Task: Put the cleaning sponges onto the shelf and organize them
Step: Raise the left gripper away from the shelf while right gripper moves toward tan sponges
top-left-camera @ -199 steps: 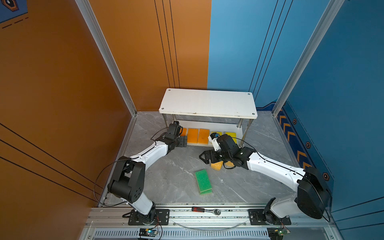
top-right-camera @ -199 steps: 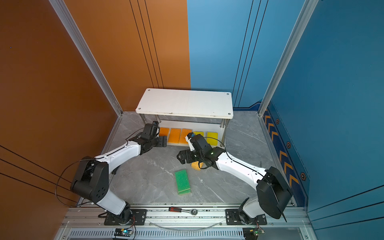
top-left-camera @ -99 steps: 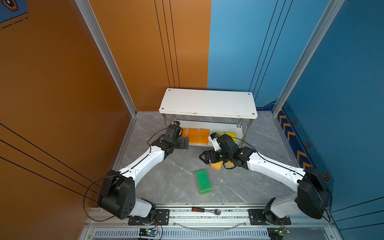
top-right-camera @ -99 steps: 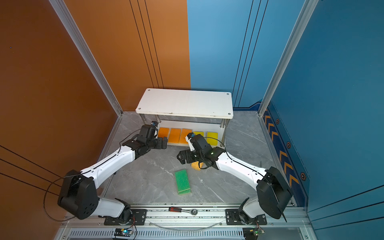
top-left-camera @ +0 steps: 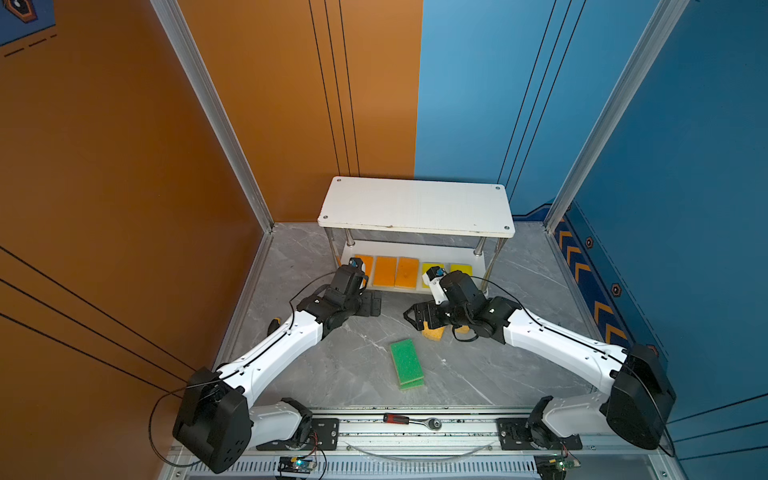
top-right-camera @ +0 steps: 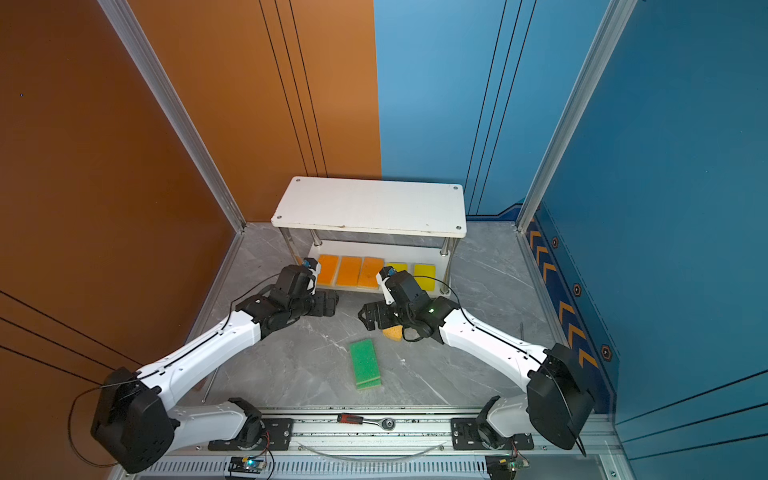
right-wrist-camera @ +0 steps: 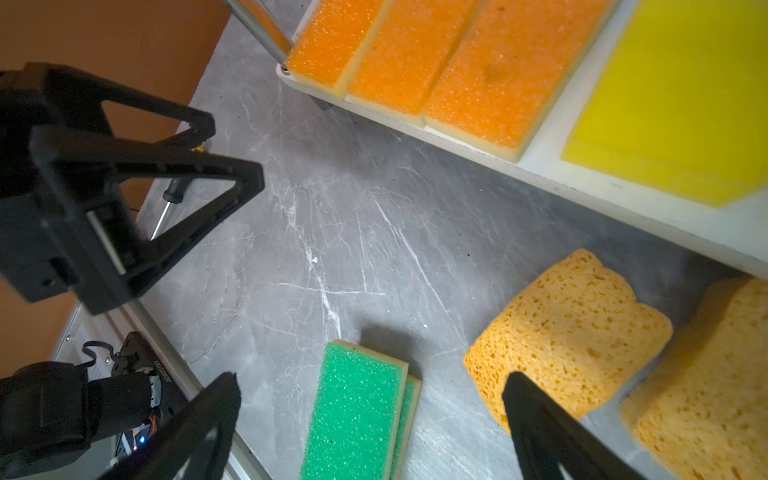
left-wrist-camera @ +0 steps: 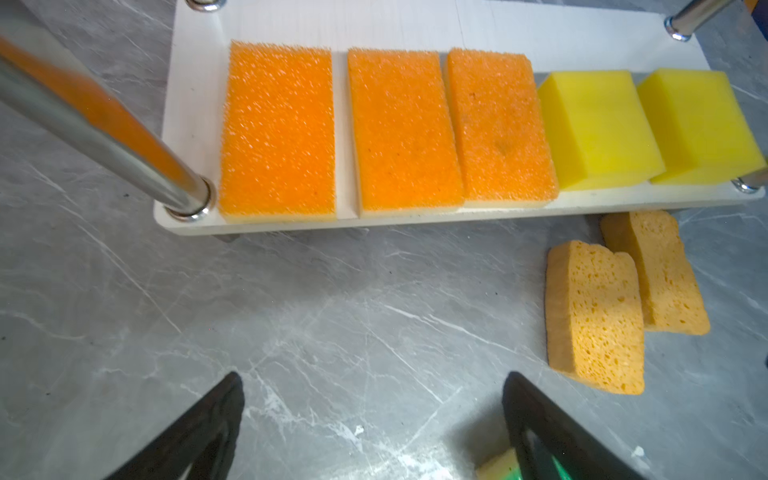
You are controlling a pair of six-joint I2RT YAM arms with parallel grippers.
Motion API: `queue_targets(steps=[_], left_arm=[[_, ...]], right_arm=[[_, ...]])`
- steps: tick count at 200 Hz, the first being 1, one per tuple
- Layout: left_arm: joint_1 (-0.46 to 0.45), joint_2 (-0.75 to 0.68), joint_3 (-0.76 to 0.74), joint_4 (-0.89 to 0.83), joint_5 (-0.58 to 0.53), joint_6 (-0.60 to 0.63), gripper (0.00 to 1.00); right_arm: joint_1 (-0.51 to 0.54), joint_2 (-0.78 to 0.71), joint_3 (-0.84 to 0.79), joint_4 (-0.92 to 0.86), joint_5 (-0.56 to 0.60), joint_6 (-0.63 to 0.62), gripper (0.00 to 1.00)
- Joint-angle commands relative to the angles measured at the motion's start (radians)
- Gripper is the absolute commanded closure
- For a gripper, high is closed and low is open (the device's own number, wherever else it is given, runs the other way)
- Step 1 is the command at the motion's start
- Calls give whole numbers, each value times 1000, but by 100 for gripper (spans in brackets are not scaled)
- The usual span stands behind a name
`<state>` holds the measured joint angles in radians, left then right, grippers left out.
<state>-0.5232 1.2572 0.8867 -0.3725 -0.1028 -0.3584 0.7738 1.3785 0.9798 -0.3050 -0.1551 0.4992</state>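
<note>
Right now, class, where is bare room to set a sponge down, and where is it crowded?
Free: the top board, wholly bare; the floor between orange sponges and green sponges. Crowded: the lower board, five sponges abreast; the floor around porous sponges.

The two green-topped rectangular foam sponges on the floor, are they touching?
Touching: the right wrist view shows the upper green sponge lying directly on the lower green sponge.

Close view down onto a grey marbled worktop (right-wrist-camera: 374,232). The white lower board of the shelf (right-wrist-camera: 623,195) carries three orange-topped sponges (right-wrist-camera: 415,54) side by side, then two bright yellow sponges (right-wrist-camera: 685,91). On the worktop lie two stacked green-topped sponges (right-wrist-camera: 357,407) and two porous yellow-orange sponges (right-wrist-camera: 569,332). The right end effector (right-wrist-camera: 372,380) has its black fingers (right-wrist-camera: 199,428) wide apart. The left end effector (right-wrist-camera: 232,149), also spread, is near the shelf's corner.
</note>
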Motion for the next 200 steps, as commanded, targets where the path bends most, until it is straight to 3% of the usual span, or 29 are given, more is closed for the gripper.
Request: queue_targets(steps=[1,36,65,127,200], left_arm=[[-25,-12,-28,-36,14,-42,2],[-49,-18,-53,-38,4,-68,2],[-57,-25,-66,-38,-3,-76,2],[-58,-35,-79,-38,-12,-95,2],[-62,-48,-95,-38,3,-120,2]], right_arm=[[3,-35,-37,-59,114,43,2],[-8,-98,-92,-116,261,85,2],[-42,-167,-154,-151,314,114,2],[-148,-237,-230,-204,351,120,3],[-166,-136,-237,-167,370,120,3]])
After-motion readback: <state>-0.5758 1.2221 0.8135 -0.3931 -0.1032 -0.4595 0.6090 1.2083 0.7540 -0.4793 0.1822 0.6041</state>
